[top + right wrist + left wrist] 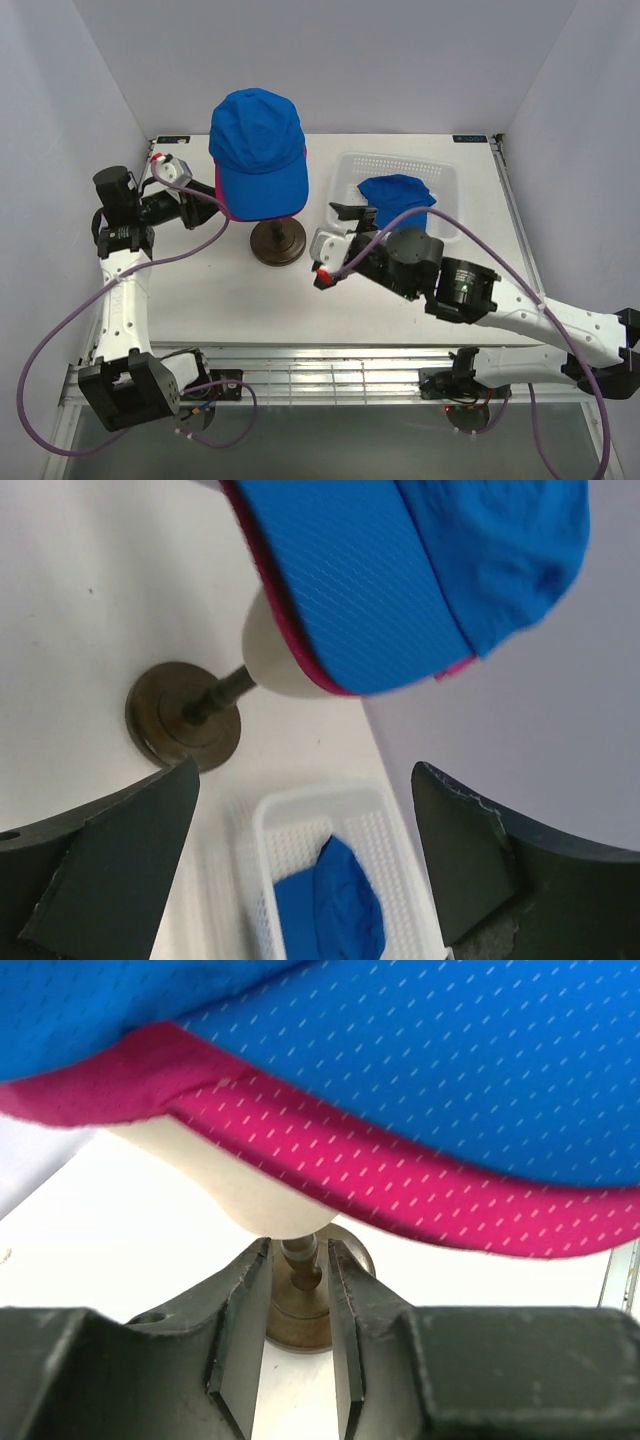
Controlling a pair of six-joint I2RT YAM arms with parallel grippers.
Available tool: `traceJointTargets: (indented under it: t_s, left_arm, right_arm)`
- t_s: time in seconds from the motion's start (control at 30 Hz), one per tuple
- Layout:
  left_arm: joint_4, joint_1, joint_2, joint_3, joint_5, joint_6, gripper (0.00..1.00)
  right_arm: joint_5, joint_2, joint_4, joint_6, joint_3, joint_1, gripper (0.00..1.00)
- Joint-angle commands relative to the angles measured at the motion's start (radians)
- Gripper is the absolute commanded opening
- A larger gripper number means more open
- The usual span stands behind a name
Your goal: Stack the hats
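Up top, the blue cap [258, 140] sits crown-up on the mannequin head [250, 1185], brim curved, with the magenta cap [400, 1175] peeking out beneath it. A second blue cap [397, 192] lies crumpled in the white basket [445, 175]. My right gripper [305, 775] gapes wide and empty. My left gripper [298, 1255] is narrowly parted, gripping nothing.
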Motion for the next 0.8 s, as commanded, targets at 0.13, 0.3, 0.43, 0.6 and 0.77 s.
traceJointTargets:
  t_s: [0.13,0.3,0.43,0.6,0.77]
  left_arm:
    - [-0.051,0.05,0.011,-0.01,0.098,0.036,0.41]
    - [-0.025,0.067,0.025,-0.022,0.099,0.025,0.41]
    - [0.018,0.068,0.031,-0.036,0.073,-0.025,0.41]
    - [0.097,0.071,0.022,-0.07,0.015,-0.099,0.41]
    - [0.111,0.076,0.013,-0.087,0.006,-0.134,0.43]
  right_arm:
    - [0.0,0.013,0.512,-0.378,-0.157,0.092,0.92]
    - [0.158,0.006,0.643,-0.043,-0.213,0.089,0.67]
    - [0.097,-0.12,0.827,0.292,-0.461,0.022,0.85]
    - [-0.084,-0.069,0.85,0.587,-0.559,-0.112,0.95]
    - [-0.213,0.024,1.151,0.611,-0.61,-0.163,0.98]
